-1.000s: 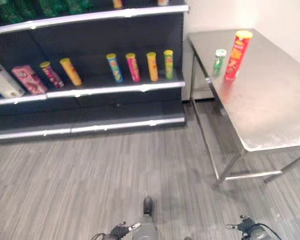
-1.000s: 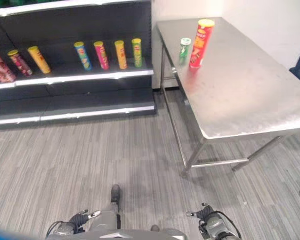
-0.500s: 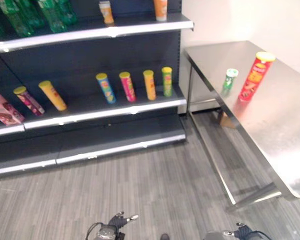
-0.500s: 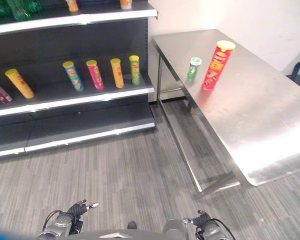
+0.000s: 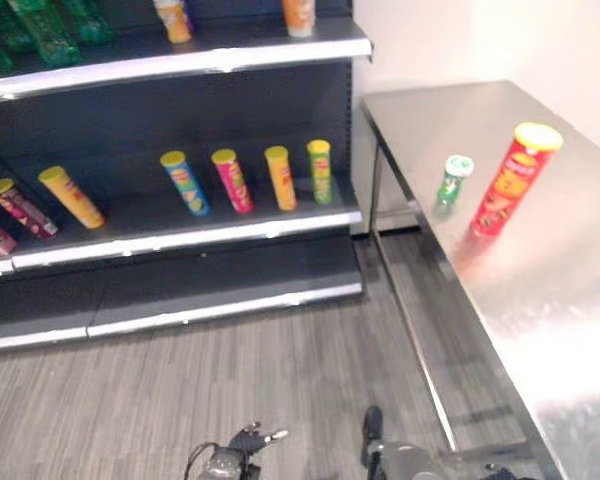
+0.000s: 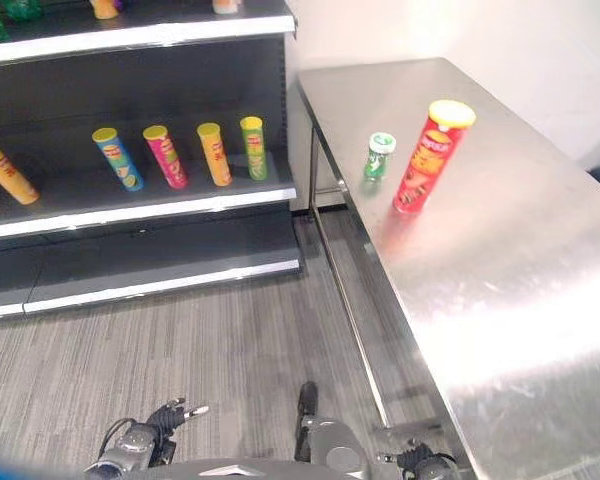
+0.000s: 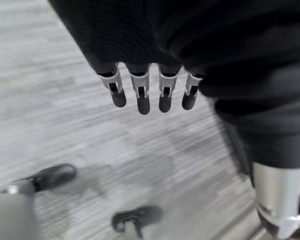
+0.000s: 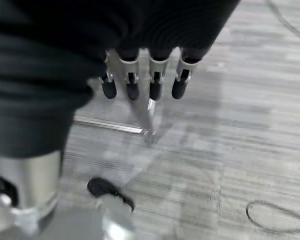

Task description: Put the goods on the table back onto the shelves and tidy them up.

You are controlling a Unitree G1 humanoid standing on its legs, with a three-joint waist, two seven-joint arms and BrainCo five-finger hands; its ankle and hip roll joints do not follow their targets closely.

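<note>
1. Clearly well apart from both hands: red tall can [image 6: 422, 157] and small green can [image 6: 377, 156], upright on the steel counter [image 6: 520, 260], just beside each other near its far end.
2. Long axes vertical on both cans; green one on the shelf side of the red, neither touching the other as far as could be told.
3. Up and to the right of the robot, with the right hand [image 8: 140, 75] judged the nearer, low beside the counter's near leg; left hand [image 7: 150, 87] low over the floor on the shelf side.
4. Right hand fingers [image 8: 155, 83] hanging straight and loosely spread, holding nothing, touching nothing.
5. Left hand fingers [image 7: 143, 92] likewise straight and relaxed, empty, above bare grey floor.
6. Nothing yet picked up; judged an approach step, needing a closer stand at the counter before any reach.
7. Destination to the left: middle shelf [image 5: 190, 235] carrying a row of upright cans, blue [image 5: 184, 182], pink [image 5: 232, 180], orange [image 5: 280, 177] and green [image 5: 320, 171], with yellow [image 5: 70, 195] and dark red [image 5: 18, 207] ones further left.
</note>
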